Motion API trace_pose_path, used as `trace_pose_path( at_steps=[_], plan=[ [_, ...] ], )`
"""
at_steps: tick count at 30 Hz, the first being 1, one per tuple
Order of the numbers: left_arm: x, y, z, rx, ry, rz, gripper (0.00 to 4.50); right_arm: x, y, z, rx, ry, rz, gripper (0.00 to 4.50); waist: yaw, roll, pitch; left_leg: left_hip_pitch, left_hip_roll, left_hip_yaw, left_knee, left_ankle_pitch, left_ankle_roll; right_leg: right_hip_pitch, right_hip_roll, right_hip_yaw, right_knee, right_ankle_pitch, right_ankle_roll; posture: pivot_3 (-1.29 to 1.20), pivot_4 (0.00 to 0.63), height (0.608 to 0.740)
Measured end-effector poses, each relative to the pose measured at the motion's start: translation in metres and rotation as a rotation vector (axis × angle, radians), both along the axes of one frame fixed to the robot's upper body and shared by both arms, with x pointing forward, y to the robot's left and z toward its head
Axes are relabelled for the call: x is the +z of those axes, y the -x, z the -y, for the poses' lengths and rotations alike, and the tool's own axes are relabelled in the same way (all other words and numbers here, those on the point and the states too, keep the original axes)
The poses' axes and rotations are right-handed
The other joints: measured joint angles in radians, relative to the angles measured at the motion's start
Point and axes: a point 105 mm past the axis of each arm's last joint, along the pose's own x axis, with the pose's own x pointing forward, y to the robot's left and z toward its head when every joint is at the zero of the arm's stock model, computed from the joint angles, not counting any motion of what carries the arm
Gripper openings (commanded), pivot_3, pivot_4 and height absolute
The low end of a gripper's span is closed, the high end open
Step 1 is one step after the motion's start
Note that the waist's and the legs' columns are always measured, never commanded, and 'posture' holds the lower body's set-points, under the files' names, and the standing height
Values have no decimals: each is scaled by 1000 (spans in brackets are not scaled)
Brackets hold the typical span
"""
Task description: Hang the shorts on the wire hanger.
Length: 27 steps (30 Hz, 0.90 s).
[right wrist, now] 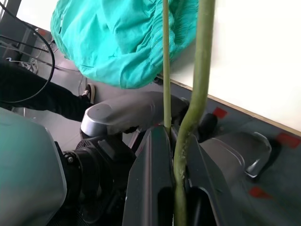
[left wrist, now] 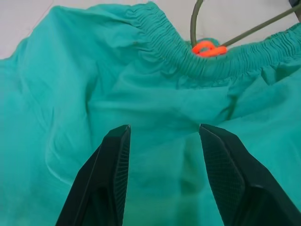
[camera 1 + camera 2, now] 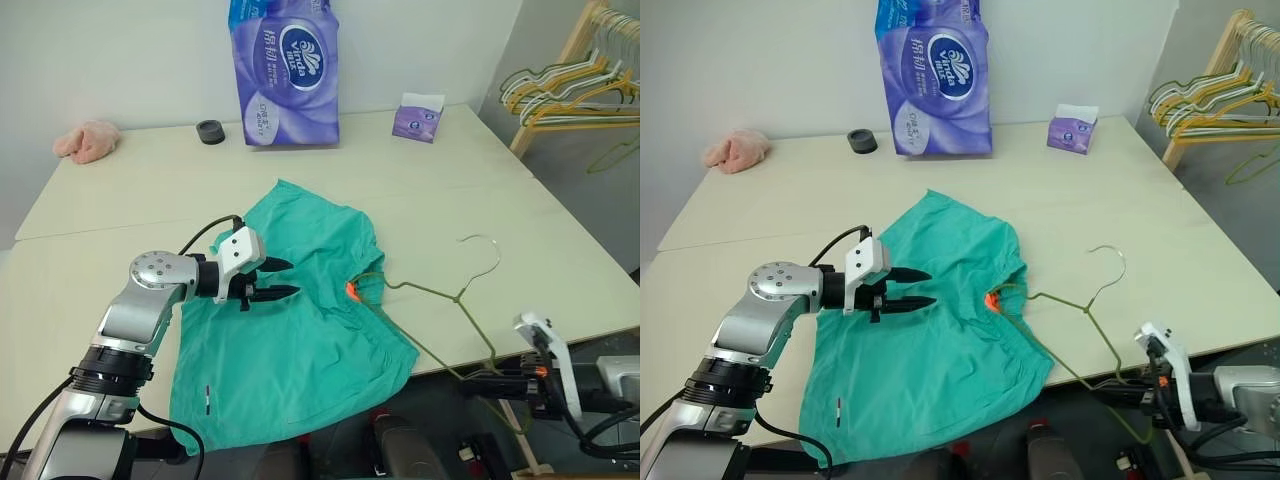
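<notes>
Right pincer [image 1: 171, 155] on wire hanger [image 3: 430, 295]

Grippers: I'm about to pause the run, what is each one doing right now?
Left gripper: open, fingers over the shorts, holding nothing.
Right gripper: shut on the wire hanger.

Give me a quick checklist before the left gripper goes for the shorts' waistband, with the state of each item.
1. Right gripper shut on the wire hanger: ok, wire clamped between its fingers.
2. Left gripper open over the shorts: ok, fingers apart, nothing between them.
3. Hanger end at the waistband: ok, orange spot lies against the elastic.
4. Hanger end inside the shorts: cannot tell.
5. Shorts fully on the table: not ok, the near edge hangs over.
6. Hook free: ok, lying on bare tabletop.
</notes>
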Motion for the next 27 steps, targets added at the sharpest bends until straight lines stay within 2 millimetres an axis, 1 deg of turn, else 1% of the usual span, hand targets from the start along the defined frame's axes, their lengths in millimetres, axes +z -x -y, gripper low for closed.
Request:
trace_pose_path(
  at_steps=[7,11,14,18,24,27],
  plan=[
    [0,0,0,1,-1,2,2436,-10,-6,14,-95,3,-48,0,1,0,0,0,0,0,0,0,0,0,0,0,0,0,0,-224,126,740],
    [0,0,0,1,-2,1,2436,-11,-9,22,-150,-28,-77,0,1,0,0,0,0,0,0,0,0,0,0,0,0,0,0,-221,127,740],
    [0,0,0,2,-2,1,2436,-13,-12,24,-180,-39,-96,0,1,0,0,0,0,0,0,0,0,0,0,0,0,0,0,-219,126,740],
    [-1,0,0,3,-3,2,2436,-15,-17,19,-203,-76,-110,0,1,0,0,0,0,0,0,0,0,0,0,0,0,0,0,-218,127,740],
    [-1,0,0,4,-3,3,2436,-14,-36,10,-237,-115,-106,0,1,0,0,0,0,0,0,0,0,0,0,0,0,0,0,-218,127,740],
    [-1,-1,0,8,1,5,2436,-13,-48,4,-241,-139,-109,0,-1,0,0,0,0,0,0,0,0,0,-1,1,0,0,0,-216,126,740]
  ],
)
